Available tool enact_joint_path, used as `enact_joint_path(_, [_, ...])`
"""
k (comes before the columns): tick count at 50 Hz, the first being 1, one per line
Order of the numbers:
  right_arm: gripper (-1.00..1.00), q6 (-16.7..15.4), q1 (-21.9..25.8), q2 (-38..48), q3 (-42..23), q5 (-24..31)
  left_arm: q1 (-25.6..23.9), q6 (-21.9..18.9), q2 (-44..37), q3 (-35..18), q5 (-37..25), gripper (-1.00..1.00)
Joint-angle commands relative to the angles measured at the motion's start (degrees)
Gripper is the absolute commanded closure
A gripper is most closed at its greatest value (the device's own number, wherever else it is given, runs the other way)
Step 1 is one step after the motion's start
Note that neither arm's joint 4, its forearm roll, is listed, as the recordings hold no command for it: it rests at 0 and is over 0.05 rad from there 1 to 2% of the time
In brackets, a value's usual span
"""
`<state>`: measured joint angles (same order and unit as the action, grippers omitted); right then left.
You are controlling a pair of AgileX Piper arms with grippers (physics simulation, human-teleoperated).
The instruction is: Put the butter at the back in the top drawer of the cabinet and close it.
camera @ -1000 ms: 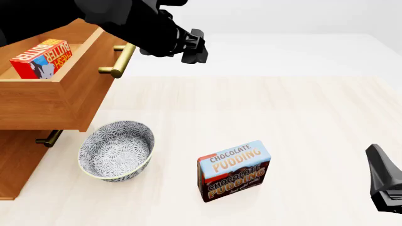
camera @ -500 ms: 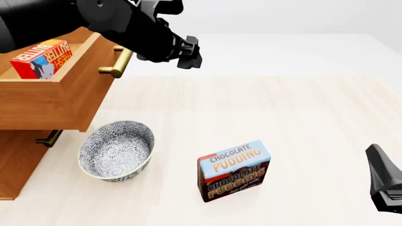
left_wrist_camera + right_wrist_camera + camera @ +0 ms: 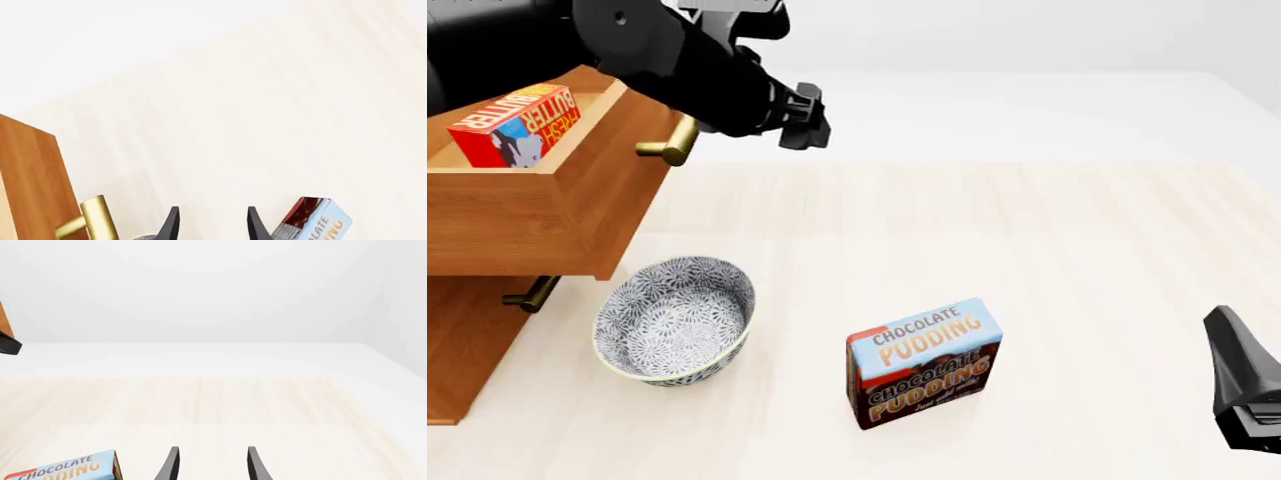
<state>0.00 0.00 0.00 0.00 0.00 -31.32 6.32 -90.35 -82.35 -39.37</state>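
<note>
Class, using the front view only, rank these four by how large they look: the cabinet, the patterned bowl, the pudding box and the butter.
1. The cabinet, largest by far, though partly cut off.
2. The bowl.
3. The pudding box, close to the bowl.
4. The butter, smallest; it sits farther back, which shrinks it somewhat.

Front camera: high, near side, faces forward-down over tabletop (image 3: 1068,250). Left wrist camera: close beside top drawer (image 3: 30,185) handle, facing right. Right wrist camera: low, near-right, faces far. All share pudding box (image 3: 925,362).
</note>
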Motion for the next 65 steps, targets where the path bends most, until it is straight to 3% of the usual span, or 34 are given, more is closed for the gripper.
enact_joint_path(1, [-1.00,0.0,0.0,0.0,0.0,0.0,1.8,-0.8,0.4,1.3,0.6,-1.00])
enact_joint_path(65, [-1.00,0.0,0.0,0.0,0.0,0.0,9.5,-2.4,3.5,6.2,2.2,-1.00])
